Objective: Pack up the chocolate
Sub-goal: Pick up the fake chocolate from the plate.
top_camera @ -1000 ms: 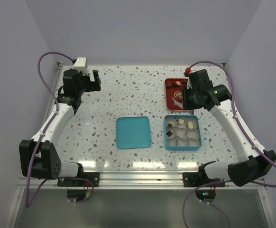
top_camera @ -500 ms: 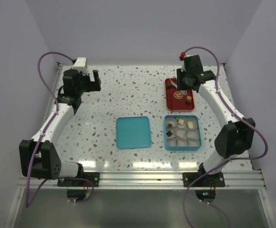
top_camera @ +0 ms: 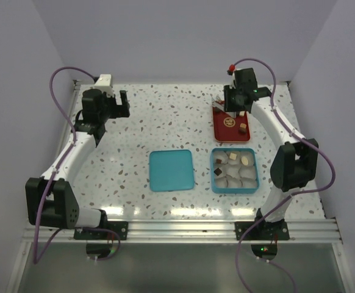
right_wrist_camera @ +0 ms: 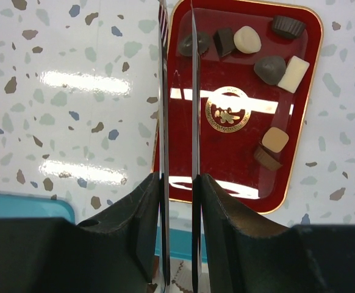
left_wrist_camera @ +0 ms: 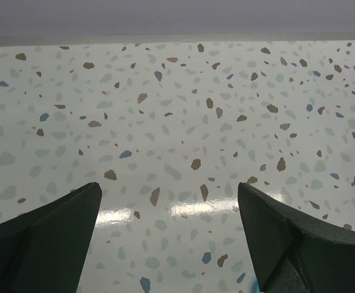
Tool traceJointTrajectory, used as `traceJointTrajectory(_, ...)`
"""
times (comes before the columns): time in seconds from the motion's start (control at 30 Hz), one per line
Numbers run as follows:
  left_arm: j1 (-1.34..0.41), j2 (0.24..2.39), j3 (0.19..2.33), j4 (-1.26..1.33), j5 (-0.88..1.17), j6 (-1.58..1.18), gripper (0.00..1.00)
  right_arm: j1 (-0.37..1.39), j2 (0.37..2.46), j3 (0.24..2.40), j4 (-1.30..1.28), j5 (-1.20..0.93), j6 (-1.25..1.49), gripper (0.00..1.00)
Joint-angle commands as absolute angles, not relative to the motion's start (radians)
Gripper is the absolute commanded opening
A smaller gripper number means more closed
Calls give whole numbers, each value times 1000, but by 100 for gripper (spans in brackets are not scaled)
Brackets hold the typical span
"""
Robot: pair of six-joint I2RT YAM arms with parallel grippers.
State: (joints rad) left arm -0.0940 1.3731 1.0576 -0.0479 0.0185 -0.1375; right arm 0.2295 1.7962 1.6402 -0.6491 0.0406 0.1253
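Observation:
Several chocolate pieces, dark, light brown and cream, lie on the red tray (right_wrist_camera: 238, 152): a cream round one (right_wrist_camera: 247, 39), a white bar (right_wrist_camera: 293, 73) and a tan square (right_wrist_camera: 275, 139) among them. My right gripper (right_wrist_camera: 177, 178) is shut on metal tongs (right_wrist_camera: 193, 91), whose two thin blades run out along the tray's left edge with a bare gap between them. Seen from above, it hovers over the tray's far end (top_camera: 237, 99). The teal box (top_camera: 233, 188) holds paper cups and a few pieces, such as a dark square (top_camera: 218, 173). My left gripper (left_wrist_camera: 169, 201) is open above bare table.
The teal lid (top_camera: 171, 170) lies flat left of the box. The gold emblem (right_wrist_camera: 227, 113) marks the tray's centre. Walls close in the table at the back and sides. The left gripper (top_camera: 119, 104) sits at the far left corner.
The right arm has swung from above the tray's near right side back to its far end, with the tongs now pointing along the tray's left edge. The left arm stayed still.

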Motion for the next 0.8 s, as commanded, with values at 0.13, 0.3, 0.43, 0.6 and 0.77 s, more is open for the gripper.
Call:
traceJointTrajectory(0.13,-100,1381,1100,-41,17,-133,100,230,1778,1628,-598,78,91,35)
traceJointTrajectory(0.3,-100,1381,1100,-43,17,-132,100,227,1775,1618,-598,81,86,35)
traceJointTrajectory(0.43,-100,1379,1098,-43,17,-133,100,224,1766,1595,-594,81,89,35)
traceJointTrajectory(0.6,-100,1379,1098,-44,15,-132,100,221,1758,1571,-594,75,89,36)
traceJointTrajectory(0.77,-100,1379,1098,-44,17,-133,100,219,1743,1551,-595,90,84,39)
